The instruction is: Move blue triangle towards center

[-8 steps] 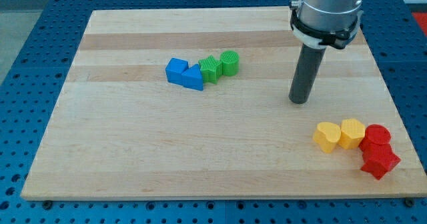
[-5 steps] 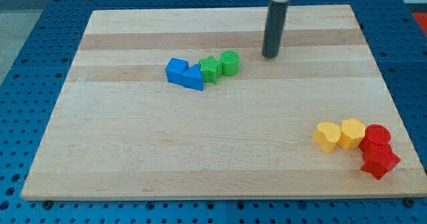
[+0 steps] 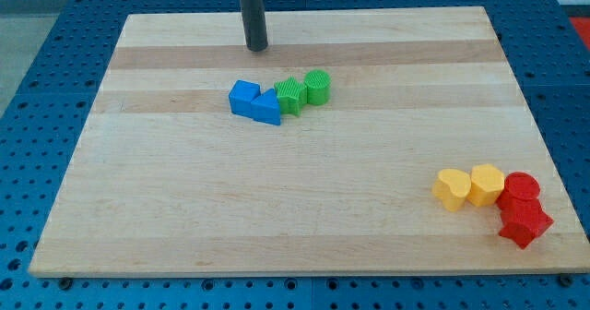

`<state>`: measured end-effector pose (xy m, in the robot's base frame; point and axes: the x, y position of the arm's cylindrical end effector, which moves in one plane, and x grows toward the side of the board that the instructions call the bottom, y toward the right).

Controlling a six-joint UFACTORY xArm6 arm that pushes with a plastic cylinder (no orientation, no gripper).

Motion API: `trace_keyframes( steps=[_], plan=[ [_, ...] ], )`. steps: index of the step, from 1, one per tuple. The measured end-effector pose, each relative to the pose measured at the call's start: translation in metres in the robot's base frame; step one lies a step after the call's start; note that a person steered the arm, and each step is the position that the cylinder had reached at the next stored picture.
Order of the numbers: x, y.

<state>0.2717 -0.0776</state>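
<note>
The blue triangle (image 3: 267, 108) lies on the wooden board (image 3: 277, 208), left of the centre and toward the view's top. It touches another blue block (image 3: 243, 98) on its left and a green block (image 3: 291, 95) on its right. A second green block (image 3: 317, 87) sits beside that one. My tip (image 3: 257, 48) is on the board near the view's top edge, above the blue blocks and apart from them.
Two yellow blocks (image 3: 451, 188) (image 3: 487, 184) and two red blocks (image 3: 521, 188) (image 3: 525, 222) are clustered at the view's lower right. The board rests on a blue perforated table (image 3: 37, 116).
My tip has swept from the right middle of the board up and left to a spot above the blue blocks. No block has moved.
</note>
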Motion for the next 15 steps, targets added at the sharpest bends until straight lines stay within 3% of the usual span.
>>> trace_keyframes(
  steps=[3,6,8,9,10,12,13,15],
  plan=[
    [0.011,-0.029],
    [0.121,-0.025],
    [0.245,-0.025],
    [0.264,-0.025],
    [0.238,-0.027],
    [0.053,-0.048],
    [0.066,-0.007],
    [0.086,-0.007]
  ],
)
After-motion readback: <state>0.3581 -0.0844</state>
